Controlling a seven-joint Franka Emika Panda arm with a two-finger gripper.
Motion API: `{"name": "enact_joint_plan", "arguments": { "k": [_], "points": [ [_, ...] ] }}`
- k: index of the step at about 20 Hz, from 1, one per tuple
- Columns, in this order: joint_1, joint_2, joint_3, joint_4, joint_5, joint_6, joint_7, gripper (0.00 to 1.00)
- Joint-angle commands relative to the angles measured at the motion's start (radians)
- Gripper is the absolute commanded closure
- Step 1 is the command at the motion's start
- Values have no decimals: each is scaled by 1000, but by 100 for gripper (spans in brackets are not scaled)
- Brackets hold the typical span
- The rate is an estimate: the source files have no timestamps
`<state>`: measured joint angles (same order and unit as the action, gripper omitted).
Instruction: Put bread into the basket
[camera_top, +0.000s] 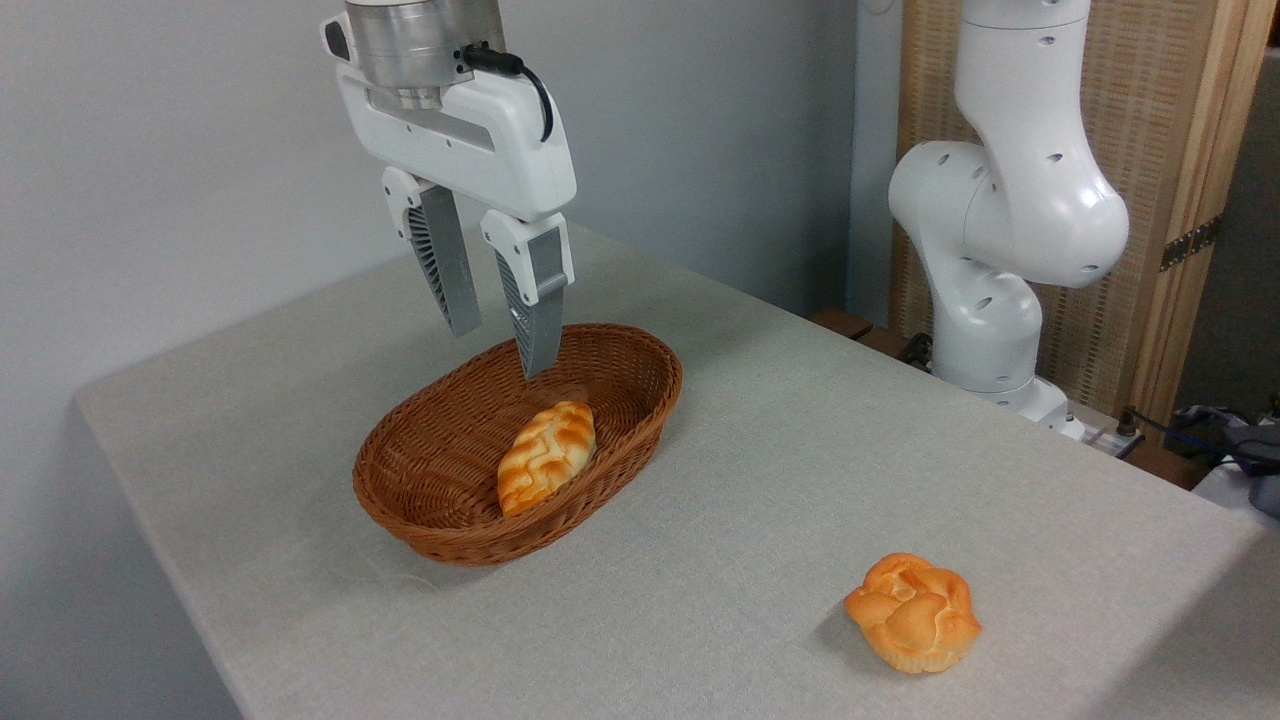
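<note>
The bread (914, 612), a small lumpy orange-golden bun with a paler base, sits on the table near the front right. The oval brown wicker basket (440, 470) stands left of centre, far from the bun. My gripper (500, 352) hangs open above the basket's far end, fingers pointing down, with nothing between them. It is well up and left of the bread.
An elongated braided loaf with pale stripes (546, 456) lies inside the basket near its middle. The arm's white base (985, 330) stands at the table's back right. The table's edges run along the left and the back right.
</note>
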<state>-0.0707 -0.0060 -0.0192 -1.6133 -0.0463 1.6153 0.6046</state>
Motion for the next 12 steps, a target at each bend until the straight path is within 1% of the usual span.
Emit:
{"name": "enact_joint_plan", "arguments": {
  "k": [1, 12],
  "points": [
    [6, -8, 1, -14, -17, 18, -6, 0],
    [5, -8, -1, -16, -17, 6, -5, 0]
  ]
}}
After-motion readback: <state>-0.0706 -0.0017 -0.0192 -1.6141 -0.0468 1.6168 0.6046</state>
